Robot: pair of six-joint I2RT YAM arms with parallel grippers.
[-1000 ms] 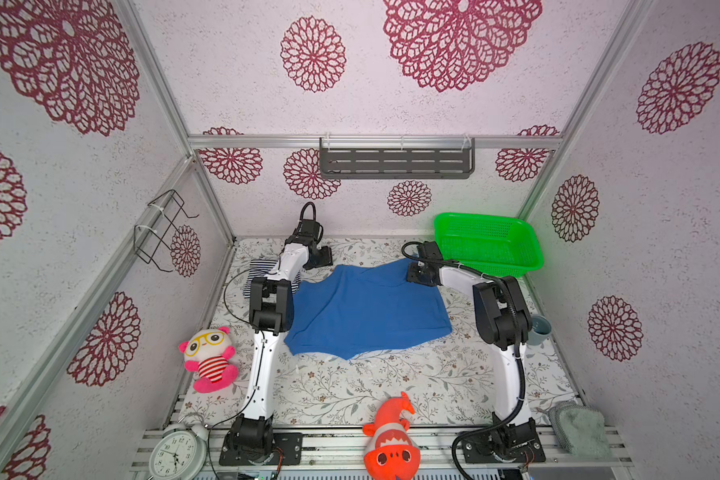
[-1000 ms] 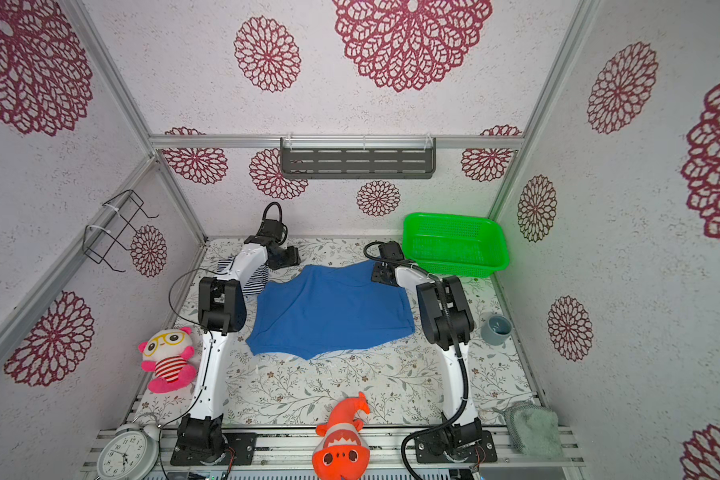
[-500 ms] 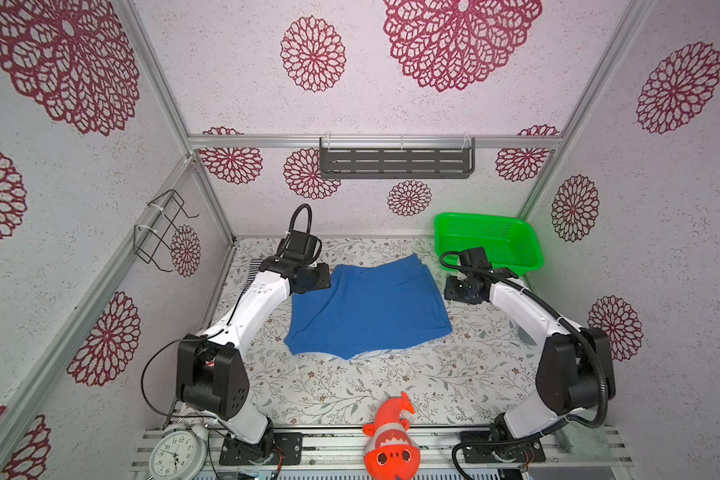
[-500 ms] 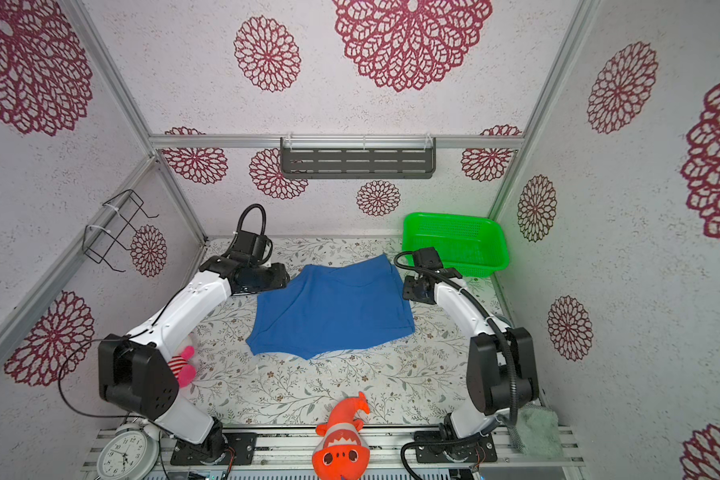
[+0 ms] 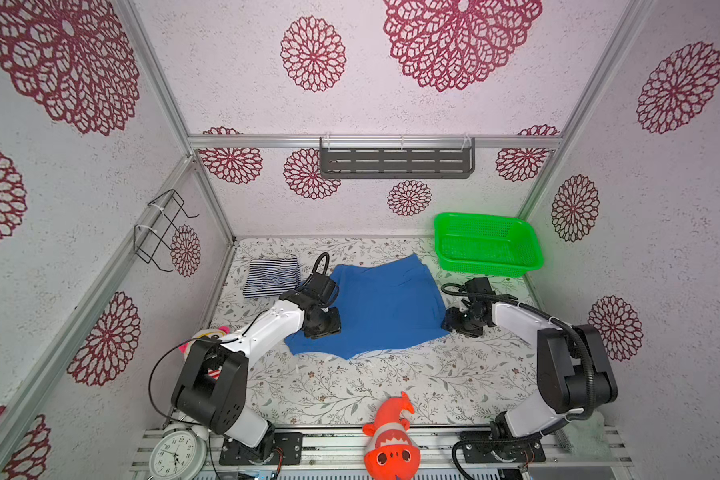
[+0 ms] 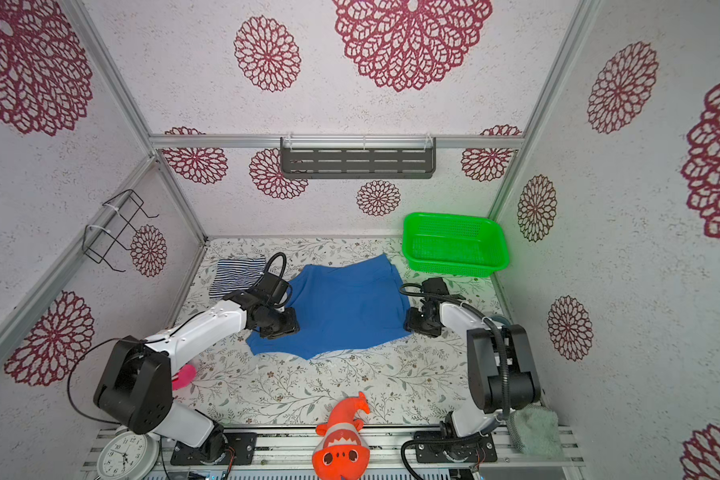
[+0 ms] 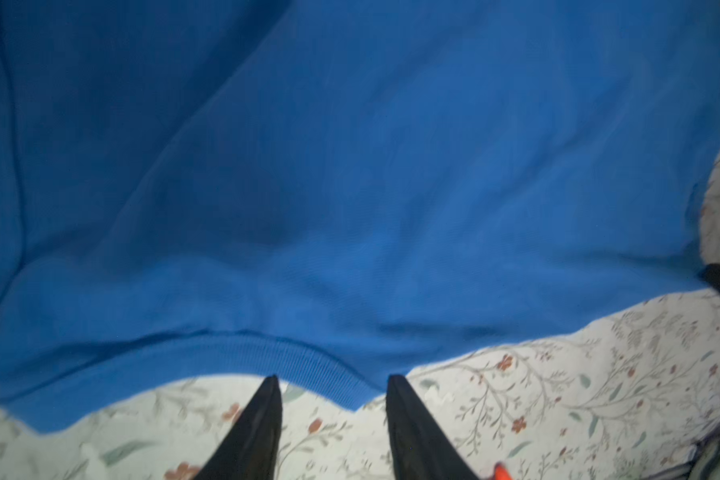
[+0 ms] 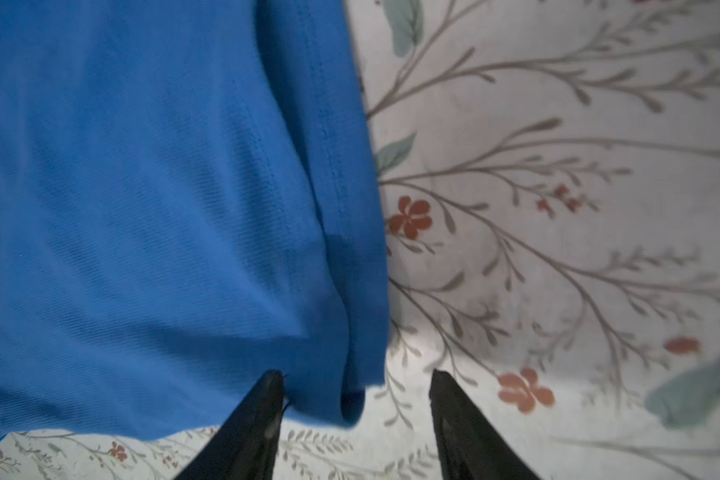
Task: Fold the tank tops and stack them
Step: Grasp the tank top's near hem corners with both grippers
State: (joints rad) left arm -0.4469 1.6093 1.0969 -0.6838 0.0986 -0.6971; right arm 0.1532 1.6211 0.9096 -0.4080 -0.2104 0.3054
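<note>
Left gripper [image 7: 331, 380] and right gripper [image 8: 356, 376] stand spread at opposite edges of the plain royal-blue cloth tank top [image 5: 385, 307], which lies flat on the floral table [image 5: 350, 386] beside the folded navy-and-white striped tank top [image 5: 272, 276]. Limp, light fabric: you should pinch both layers at the corners.

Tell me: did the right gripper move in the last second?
Yes. The right gripper has come away from the green basket toward the near table edge, beside the blue tank top.

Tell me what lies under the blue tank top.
The floral table cover runs out from beneath the blue tank top around its edges. Anything lying directly under the cloth is covered and cannot be seen.
</note>
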